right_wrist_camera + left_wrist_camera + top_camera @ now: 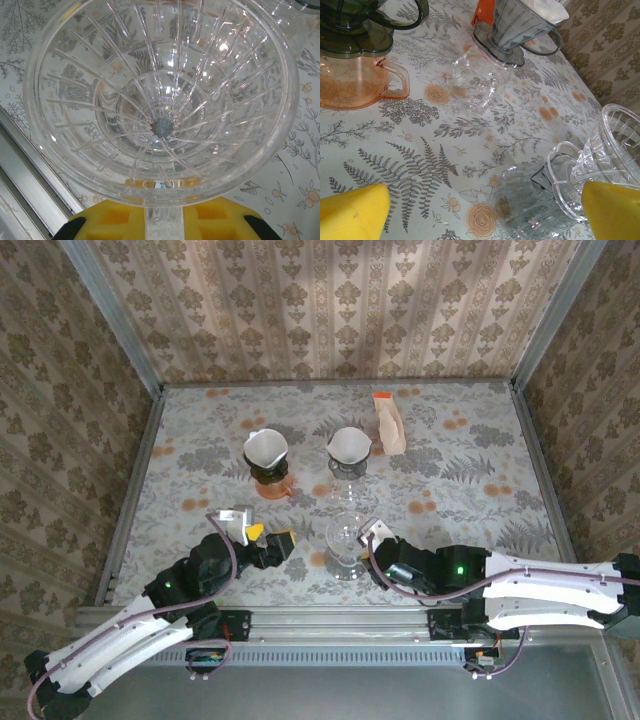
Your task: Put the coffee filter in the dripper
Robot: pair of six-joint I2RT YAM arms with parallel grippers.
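Gripping a clear ribbed dripper at the near edge, you have the paper filters sitting farther back.

Your right gripper [165,222] has its yellow foam pads [107,220] clenched on the flat tab of the clear dripper [160,100], a glassy cone whose ribs radiate down to a small centre hole. Just to its left, your left gripper [268,537] hovers over the fern-print tablecloth [480,490], jaws spread wide and released. Farther back, an orange-tinted glass server [355,82] carries a dark smoky dripper [350,35], and a rounded clear carafe [475,82] carries a ribbed grey dripper [512,25]. Each cone holds a white paper filter [265,446]. Beyond them stands a tan bundle [390,428] with an orange top; you cannot tell what it contains.
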